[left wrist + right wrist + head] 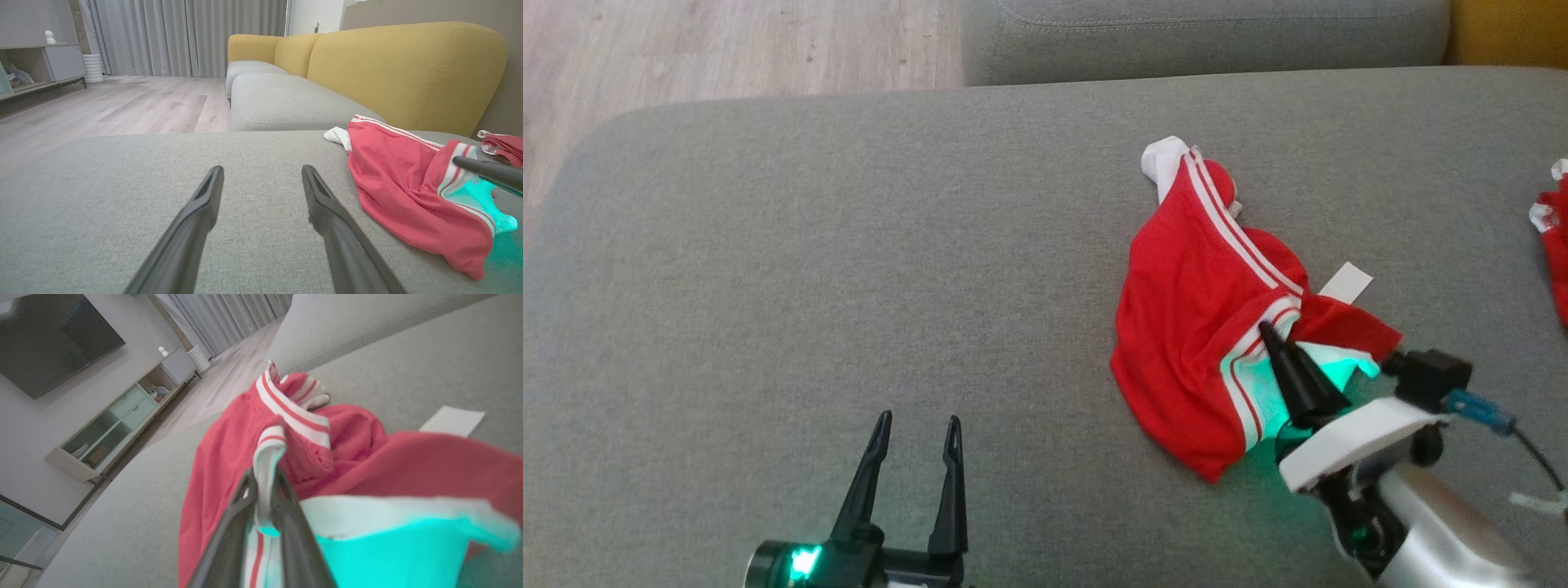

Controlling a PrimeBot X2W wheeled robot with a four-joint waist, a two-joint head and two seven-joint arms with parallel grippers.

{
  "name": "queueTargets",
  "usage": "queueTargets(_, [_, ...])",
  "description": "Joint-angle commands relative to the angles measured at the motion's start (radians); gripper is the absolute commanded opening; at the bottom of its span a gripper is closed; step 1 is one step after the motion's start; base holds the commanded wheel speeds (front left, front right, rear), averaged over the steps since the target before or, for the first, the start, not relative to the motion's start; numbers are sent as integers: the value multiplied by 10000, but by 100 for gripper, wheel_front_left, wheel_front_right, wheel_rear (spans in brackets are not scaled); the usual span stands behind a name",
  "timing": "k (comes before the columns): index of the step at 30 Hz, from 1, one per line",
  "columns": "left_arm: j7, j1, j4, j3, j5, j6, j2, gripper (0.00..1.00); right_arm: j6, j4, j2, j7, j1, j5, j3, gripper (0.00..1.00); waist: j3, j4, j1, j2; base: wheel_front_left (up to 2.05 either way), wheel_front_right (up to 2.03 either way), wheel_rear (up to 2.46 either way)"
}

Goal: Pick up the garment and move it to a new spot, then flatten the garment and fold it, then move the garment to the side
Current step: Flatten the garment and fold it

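Firmly, the right tool (264, 477) pinches the red garment (1192, 302) by its striped hem, while the left tool (917, 420), well apart, stands spread.

The garment (1184, 327), red with white-striped trim and a white cuff, lay crumpled on the grey cushion (849, 245), one striped edge raised, pinched by the right gripper (1267, 331).

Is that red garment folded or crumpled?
Crumpled: the red garment lies bunched on the sofa, its striped edge pinched in the right gripper.
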Motion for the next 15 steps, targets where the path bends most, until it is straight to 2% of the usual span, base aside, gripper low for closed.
queueTargets(1, [-80,-416,-287,222,83,29,-83,100,-7,-402,-283,-40,-366,32,7,0,-30,-45,0,0,0,0,0])
queueTargets(8, [-80,-481,-436,210,166,-26,-83,100,-7,-1566,-635,-40,-842,-615,-1619,0,86,-549,0,0,0,0,0])
queueTargets(15, [-80,-795,-589,79,113,12,-83,100,-7,-3120,-1989,-40,-2386,-1589,-3421,0,470,-1047,0,0,0,0,0])
